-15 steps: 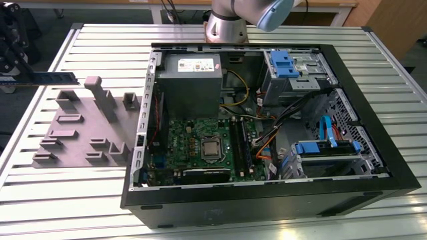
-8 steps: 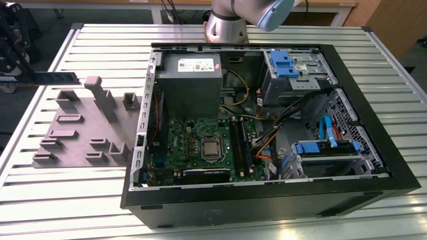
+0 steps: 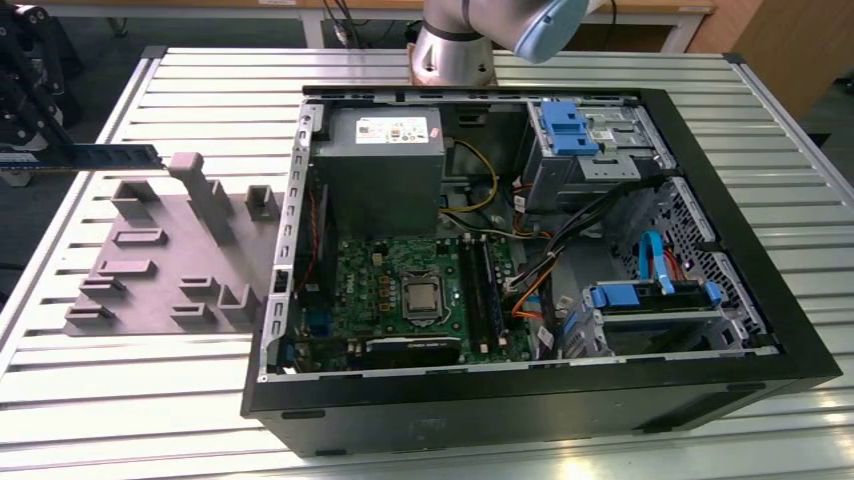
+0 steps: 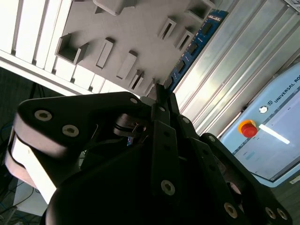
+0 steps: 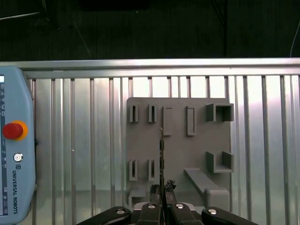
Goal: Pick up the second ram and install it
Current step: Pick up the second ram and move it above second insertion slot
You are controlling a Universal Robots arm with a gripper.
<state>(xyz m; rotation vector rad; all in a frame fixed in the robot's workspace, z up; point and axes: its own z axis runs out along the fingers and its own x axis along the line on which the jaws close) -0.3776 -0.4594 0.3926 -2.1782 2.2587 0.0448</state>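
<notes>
The fingers (image 5: 153, 190) are clamping the second ram (image 5: 161, 150) near its middle. I am seeing it hanging edge-on above the grey fixture tray (image 5: 178, 140), near the desk (image 5: 84, 140) edge at the exterior view's left, well apart from the open computer case (image 3: 507, 405).

The fixture tray (image 3: 160, 270) is matte grey, on a silver table (image 3: 534, 70) ribbed with parallel slats. The second ram (image 4: 198, 42) reads dark blue with black chips in the second wrist view. The gripper (image 5: 161, 190) is black with silver screw heads. The computer case (image 3: 534, 410) is black, its motherboard (image 3: 380, 285) green, its drive latches (image 3: 567, 125) bright blue. The teach pendant (image 5: 26, 103) is pale blue, its button (image 5: 11, 130) red on yellow.
</notes>
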